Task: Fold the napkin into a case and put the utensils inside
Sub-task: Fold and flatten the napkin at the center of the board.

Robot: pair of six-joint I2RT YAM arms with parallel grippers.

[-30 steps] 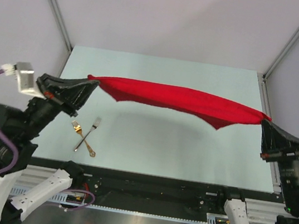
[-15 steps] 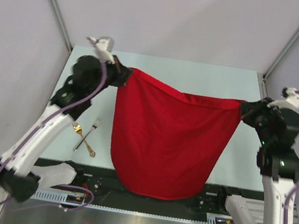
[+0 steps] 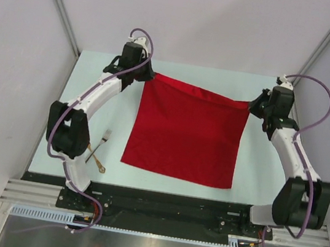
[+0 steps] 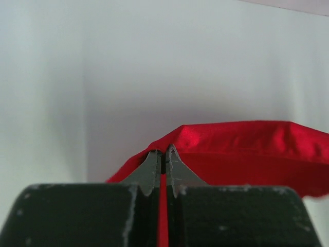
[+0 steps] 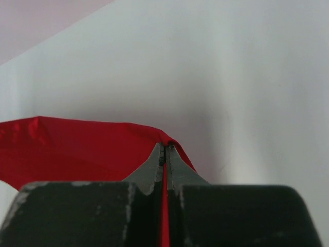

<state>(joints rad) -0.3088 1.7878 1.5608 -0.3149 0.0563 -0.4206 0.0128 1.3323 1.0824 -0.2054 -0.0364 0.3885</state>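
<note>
Spreading looks like the step in hand: my left end effector (image 3: 149, 78) and right end effector (image 3: 254, 107) clamp the 11 and 1 o'clock corners of the red napkin (image 3: 185, 133), its far edge held up off the bench (image 3: 257, 168), so next I'd lower it, release and begin folding.

This is a robotics lab cell, not a lived-in room. Two white-and-black robot arms, the left arm (image 3: 94, 97) and the right arm (image 3: 294, 152), are mounted by a metal rail (image 3: 30, 192) along the near edge of a pale desk (image 3: 257, 174). Plain grey-white panels (image 3: 192, 22) wall it in, framed by slim aluminium posts (image 3: 58, 3). Purple cables (image 3: 308, 77) loop off the arms.
</note>
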